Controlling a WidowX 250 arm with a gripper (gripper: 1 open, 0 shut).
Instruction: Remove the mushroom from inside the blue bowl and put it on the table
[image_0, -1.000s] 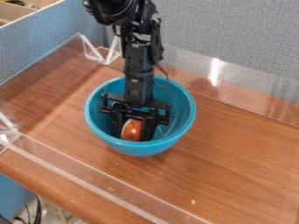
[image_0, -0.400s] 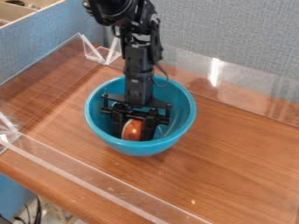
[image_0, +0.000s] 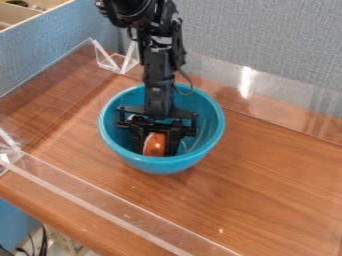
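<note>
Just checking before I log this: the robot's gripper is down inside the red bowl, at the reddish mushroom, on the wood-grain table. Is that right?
Not quite: the bowl is turquoise-blue, not red, as the current camera view shows. The gripper is indeed down inside it at the reddish mushroom, on the wood-grain table.

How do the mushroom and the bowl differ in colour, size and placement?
The mushroom is reddish-orange where it shows; the bowl is turquoise-blue all over. The mushroom is small, while the bowl is wide enough to surround it and the hand. The mushroom sits inside the bowl; the bowl stands on the table. Both look smooth.
</note>
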